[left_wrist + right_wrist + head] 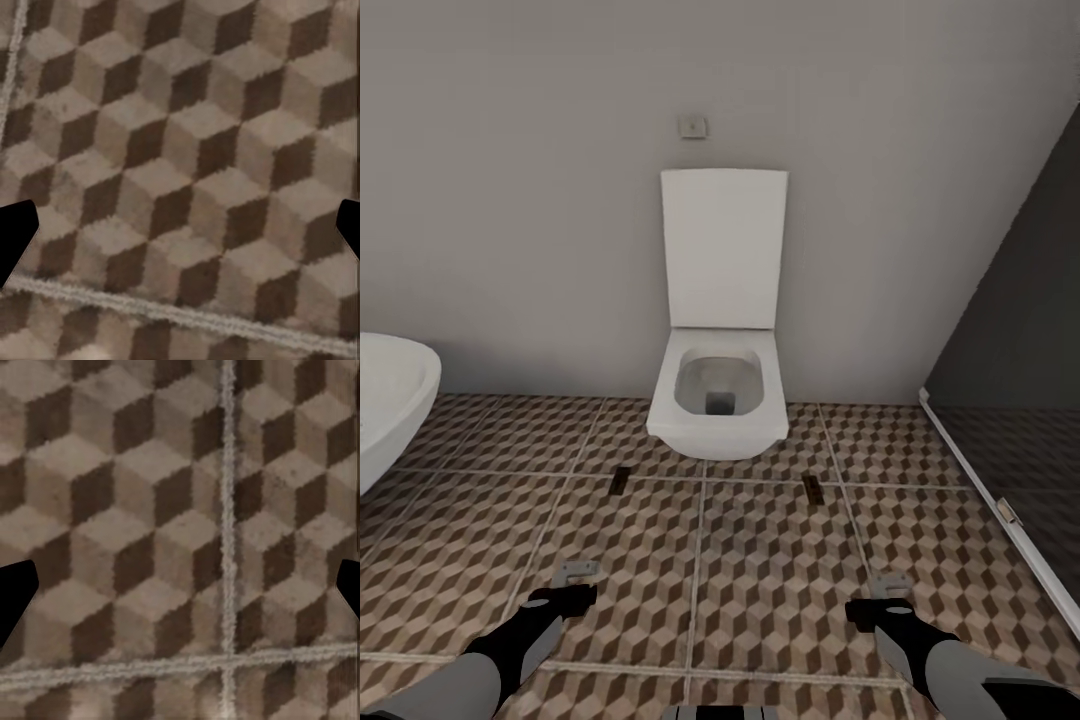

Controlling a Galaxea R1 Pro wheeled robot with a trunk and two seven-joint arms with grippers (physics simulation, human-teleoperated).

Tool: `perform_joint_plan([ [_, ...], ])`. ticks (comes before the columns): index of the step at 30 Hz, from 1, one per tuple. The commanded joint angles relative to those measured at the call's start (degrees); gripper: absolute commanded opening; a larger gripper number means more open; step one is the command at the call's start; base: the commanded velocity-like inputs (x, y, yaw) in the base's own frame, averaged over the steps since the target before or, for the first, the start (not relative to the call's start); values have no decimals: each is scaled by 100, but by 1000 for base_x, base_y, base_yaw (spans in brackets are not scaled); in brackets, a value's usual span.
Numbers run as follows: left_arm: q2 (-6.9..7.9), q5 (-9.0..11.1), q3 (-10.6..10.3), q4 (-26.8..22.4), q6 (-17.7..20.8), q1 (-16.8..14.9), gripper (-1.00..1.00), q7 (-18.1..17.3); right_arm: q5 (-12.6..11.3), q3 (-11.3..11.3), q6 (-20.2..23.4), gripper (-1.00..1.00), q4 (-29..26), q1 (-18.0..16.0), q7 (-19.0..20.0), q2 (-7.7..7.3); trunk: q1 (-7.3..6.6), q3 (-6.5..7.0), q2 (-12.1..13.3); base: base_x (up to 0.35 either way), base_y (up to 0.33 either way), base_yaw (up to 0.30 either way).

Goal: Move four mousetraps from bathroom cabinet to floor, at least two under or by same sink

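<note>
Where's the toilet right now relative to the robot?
In the head view the toilet is straight ahead, centred against the back wall, lid up, with the dark glass partition to its right and the bathroom floor in front.

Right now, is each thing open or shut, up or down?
Toilet lid: up, against the wall.
Toilet bowl: uncovered, looks empty.
Left hand: open, holding nothing, over the bathroom floor.
Right hand: open, holding nothing, over the same floor.
Two small brown things: lying flat on the floor in front of the toilet, too small to tell more.
</note>
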Motion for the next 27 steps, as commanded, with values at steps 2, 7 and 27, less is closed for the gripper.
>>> perform_joint_plan([
  [2, 7, 43, -47, -17, 36, 1, 100, 36, 39, -9, 1, 100, 1, -2, -16, -2, -6, 41, 1, 0, 0, 0],
  [7, 10, 44, -42, -17, 39, 1, 100, 36, 46, 1, -1, 100, -1, -2, -16, -4, -19, 151, 8, 0, 0, 0],
  [27, 9, 43, -48, -11, 40, 1, 100, 44, 58, 17, 2, 100, -5, 3, 8, -6, -70, 594, 35, 0, 0, 0],
])
